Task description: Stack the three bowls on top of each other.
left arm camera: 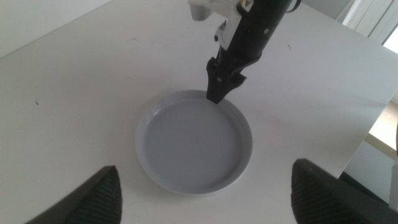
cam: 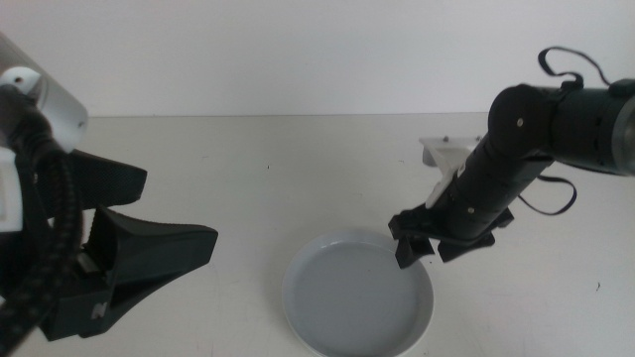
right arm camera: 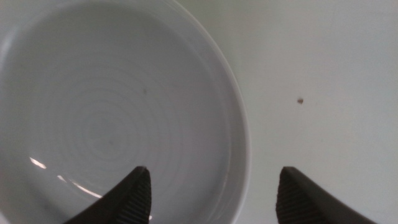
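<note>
One pale grey-blue bowl (cam: 359, 295) sits on the white table, front and centre. It also shows in the left wrist view (left arm camera: 194, 142) and the right wrist view (right arm camera: 112, 112). The mint green and white bowls are out of view. My right gripper (cam: 430, 250) is open at the bowl's far right rim, one jaw over the inside and one over the table outside (right arm camera: 214, 171). It also shows in the left wrist view (left arm camera: 221, 84). My left gripper (cam: 182, 210) is open and empty, held above the table to the left of the bowl (left arm camera: 205, 165).
A small white bracket-like mount is fixed to the right arm. The table's edge (left arm camera: 373, 124) shows in the left wrist view. A small dark speck (right arm camera: 300, 100) marks the table beside the bowl.
</note>
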`<action>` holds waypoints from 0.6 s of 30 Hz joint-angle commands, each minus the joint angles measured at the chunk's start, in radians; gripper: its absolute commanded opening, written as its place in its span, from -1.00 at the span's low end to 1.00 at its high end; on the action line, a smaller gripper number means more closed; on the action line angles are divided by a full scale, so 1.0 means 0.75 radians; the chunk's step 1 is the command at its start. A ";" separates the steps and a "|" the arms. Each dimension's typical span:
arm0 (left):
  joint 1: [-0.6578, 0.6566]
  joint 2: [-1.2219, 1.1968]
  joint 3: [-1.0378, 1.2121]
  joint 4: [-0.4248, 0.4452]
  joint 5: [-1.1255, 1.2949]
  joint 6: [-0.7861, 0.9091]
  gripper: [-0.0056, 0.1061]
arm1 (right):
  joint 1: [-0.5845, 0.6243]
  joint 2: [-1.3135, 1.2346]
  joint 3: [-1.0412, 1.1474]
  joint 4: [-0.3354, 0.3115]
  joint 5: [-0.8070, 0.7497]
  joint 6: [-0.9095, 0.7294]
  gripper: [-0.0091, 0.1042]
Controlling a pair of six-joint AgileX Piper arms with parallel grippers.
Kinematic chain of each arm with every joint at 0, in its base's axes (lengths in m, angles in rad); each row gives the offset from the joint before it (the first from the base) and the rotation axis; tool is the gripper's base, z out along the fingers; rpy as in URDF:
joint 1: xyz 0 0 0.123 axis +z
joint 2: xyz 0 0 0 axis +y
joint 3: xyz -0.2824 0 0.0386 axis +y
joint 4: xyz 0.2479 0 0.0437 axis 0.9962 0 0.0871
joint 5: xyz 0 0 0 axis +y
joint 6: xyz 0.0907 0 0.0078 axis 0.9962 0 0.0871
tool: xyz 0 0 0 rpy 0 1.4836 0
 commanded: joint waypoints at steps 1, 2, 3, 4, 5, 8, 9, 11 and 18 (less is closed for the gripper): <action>-0.005 -0.006 -0.036 -0.033 -0.073 -0.015 0.98 | 0.003 -0.100 -0.067 0.010 0.008 -0.019 0.10; -0.005 -0.006 -0.036 -0.033 -0.073 -0.015 0.98 | 0.001 -0.117 -0.082 0.002 0.020 -0.022 0.10; -0.005 -0.006 -0.036 -0.033 -0.073 -0.015 0.98 | 0.001 -0.131 -0.094 -0.001 0.030 -0.027 0.10; -0.005 -0.006 -0.036 -0.033 -0.073 -0.015 0.98 | -0.001 -0.148 -0.108 -0.004 0.038 -0.034 0.10; -0.005 -0.006 -0.036 -0.033 -0.073 -0.015 0.98 | -0.001 -0.167 -0.122 -0.007 0.042 -0.043 0.10; -0.005 -0.006 -0.036 -0.033 -0.073 -0.015 0.98 | -0.001 -0.208 -0.150 -0.009 0.039 -0.071 0.10; -0.005 -0.006 -0.036 -0.033 -0.073 -0.015 0.98 | -0.001 -0.216 -0.160 -0.009 0.039 -0.077 0.10; -0.005 -0.006 -0.036 -0.033 -0.073 -0.015 0.98 | -0.001 -0.226 -0.178 -0.009 0.039 -0.080 0.10; -0.005 0.008 -0.029 0.000 -0.178 -0.003 0.98 | -0.001 -0.227 -0.213 0.002 0.057 -0.080 0.10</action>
